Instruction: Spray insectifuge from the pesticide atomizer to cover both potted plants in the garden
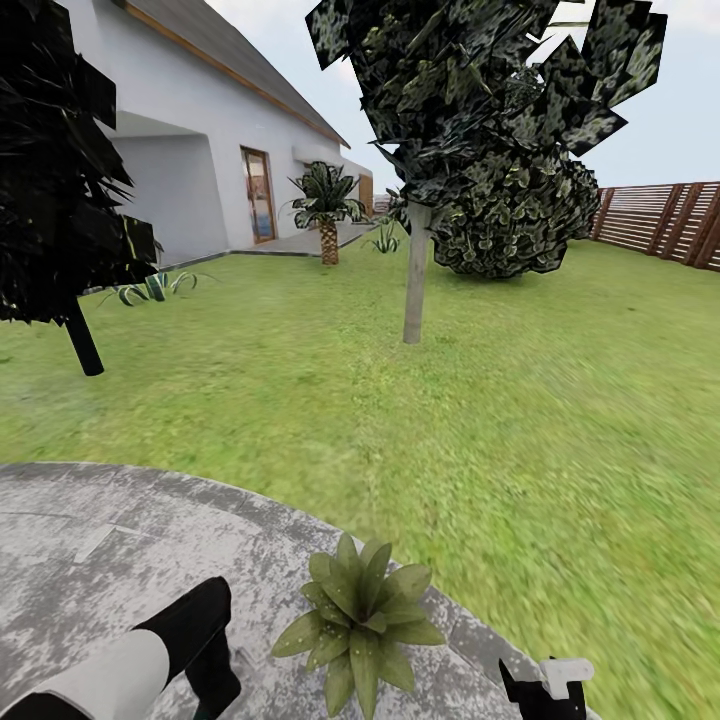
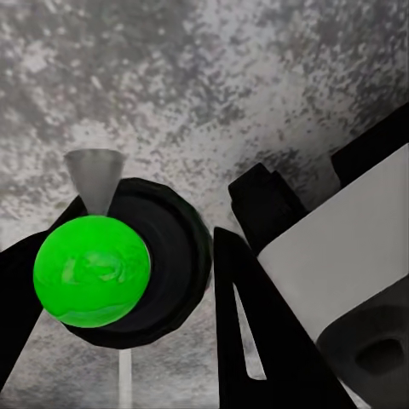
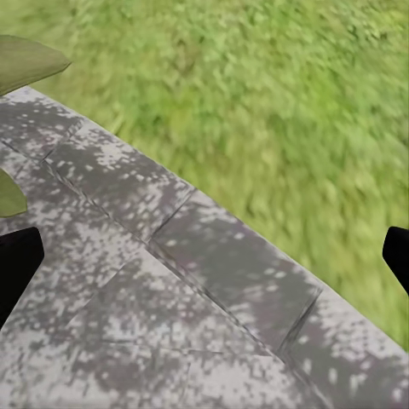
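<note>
One potted plant (image 1: 360,620), a rosette of pointed, pale-speckled green leaves, stands on the round grey stone patio (image 1: 120,540) near its edge; the leaves hide its pot. In the left wrist view my left gripper (image 2: 145,247) is shut on the pesticide atomizer (image 2: 94,273), whose bright green ball top, black collar and grey cone nozzle point down at the stone. My left arm (image 1: 150,660) hangs just left of the plant. My right gripper (image 1: 545,685) is open just right of the plant, over the patio rim; its fingertips (image 3: 17,264) stand wide apart, and leaf tips (image 3: 25,64) show beside them.
Green lawn (image 1: 450,400) spreads ahead. A thin pale tree trunk (image 1: 415,275) stands mid-lawn, a dark tree (image 1: 60,200) at the left, a bush (image 1: 510,225) behind. A palm (image 1: 328,210) and a white house (image 1: 200,130) lie far left, a brown slatted fence (image 1: 665,220) far right.
</note>
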